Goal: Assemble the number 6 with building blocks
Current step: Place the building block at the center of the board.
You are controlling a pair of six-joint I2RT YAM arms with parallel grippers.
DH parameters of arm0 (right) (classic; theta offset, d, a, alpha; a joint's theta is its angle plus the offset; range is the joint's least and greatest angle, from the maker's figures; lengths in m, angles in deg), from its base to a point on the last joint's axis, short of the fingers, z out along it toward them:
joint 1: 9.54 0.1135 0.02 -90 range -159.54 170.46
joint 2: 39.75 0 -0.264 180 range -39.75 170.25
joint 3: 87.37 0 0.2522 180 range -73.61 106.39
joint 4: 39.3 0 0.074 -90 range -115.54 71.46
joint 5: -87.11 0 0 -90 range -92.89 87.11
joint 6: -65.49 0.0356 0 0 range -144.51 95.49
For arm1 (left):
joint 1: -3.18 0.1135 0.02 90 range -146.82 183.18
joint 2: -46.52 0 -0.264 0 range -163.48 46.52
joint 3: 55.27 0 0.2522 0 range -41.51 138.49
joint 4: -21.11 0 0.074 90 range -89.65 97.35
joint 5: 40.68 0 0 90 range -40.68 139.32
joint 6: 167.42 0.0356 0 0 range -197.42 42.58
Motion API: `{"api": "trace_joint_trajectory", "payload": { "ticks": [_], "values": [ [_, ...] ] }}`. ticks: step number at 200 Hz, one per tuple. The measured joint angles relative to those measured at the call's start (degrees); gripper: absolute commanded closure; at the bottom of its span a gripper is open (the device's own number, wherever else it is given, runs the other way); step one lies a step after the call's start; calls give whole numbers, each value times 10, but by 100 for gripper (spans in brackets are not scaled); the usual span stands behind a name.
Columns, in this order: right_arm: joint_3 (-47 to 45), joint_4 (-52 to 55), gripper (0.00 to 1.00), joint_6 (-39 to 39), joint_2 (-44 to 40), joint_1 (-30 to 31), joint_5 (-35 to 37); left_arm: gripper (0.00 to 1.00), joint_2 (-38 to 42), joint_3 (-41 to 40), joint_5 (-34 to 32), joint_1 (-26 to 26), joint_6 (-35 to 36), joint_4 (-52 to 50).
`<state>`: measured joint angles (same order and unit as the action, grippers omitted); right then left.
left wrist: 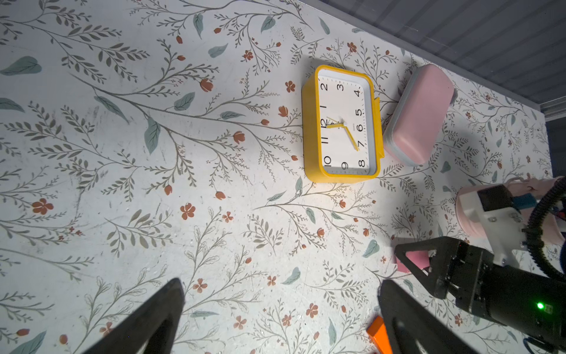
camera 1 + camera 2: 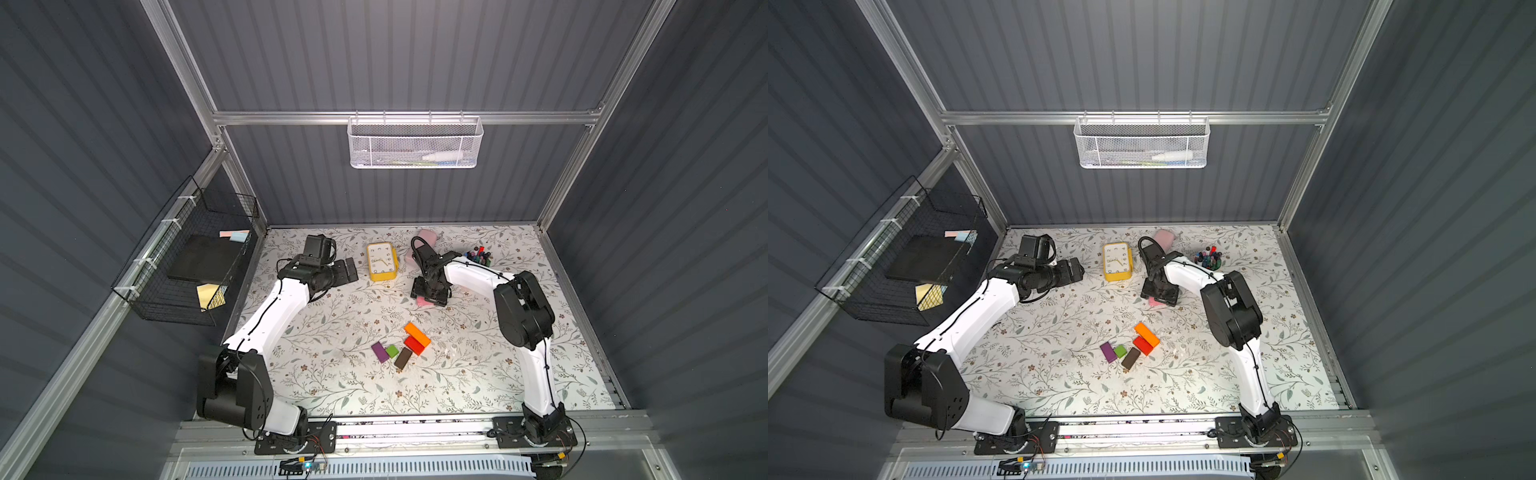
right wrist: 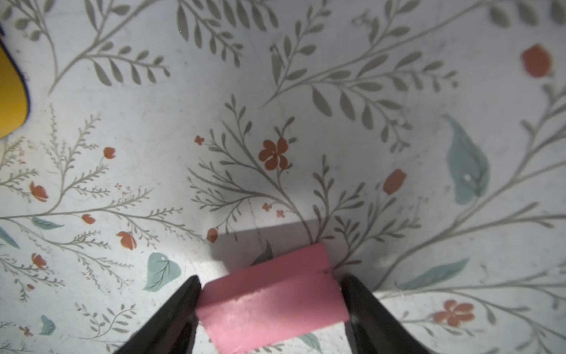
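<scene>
Blocks are in two spots at the flowered counter (image 2: 332, 386). Five are bunched near the middle front. The orange block (image 2: 417, 332) lies against the red block (image 2: 414, 345), the brown block (image 2: 403, 358) is just beside them, and the green cube (image 2: 391, 351) touches the purple block (image 2: 379, 352). They form no digit yet. The pink block (image 3: 272, 303) is well apart from that bunch, farther back, in front of the pink case (image 2: 428, 237) and roughly between the yellow clock (image 2: 382, 262) and the cup of pens (image 2: 478, 255). The right pincer (image 2: 430, 298) points straight down over it. In the right wrist view its two fingers (image 3: 180, 309) are at opposite sides of the pink block, opening. Whether the block is off the counter I cannot tell. The left pincer (image 2: 351, 270) hangs just beside the clock, its fingers (image 1: 159, 315) spread wide with only bare counter between them
</scene>
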<state>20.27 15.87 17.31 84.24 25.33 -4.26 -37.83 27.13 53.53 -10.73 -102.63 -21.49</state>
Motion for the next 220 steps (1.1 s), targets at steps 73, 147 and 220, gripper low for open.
{"api": "trace_joint_trajectory", "payload": {
  "ticks": [73, 147, 220],
  "values": [
    [0, -2, 20, -9, 0, 3, 1, 1, -3, 1, 0, 0, 2, 0],
    [-71, 16, 20, -22, -105, 13, 31, 1, -3, 1, -3, 0, 2, 0],
    [-144, 6, 22, -85, -203, 48, 3, 1, -3, 1, -12, 0, -3, 9]
  ]
}}
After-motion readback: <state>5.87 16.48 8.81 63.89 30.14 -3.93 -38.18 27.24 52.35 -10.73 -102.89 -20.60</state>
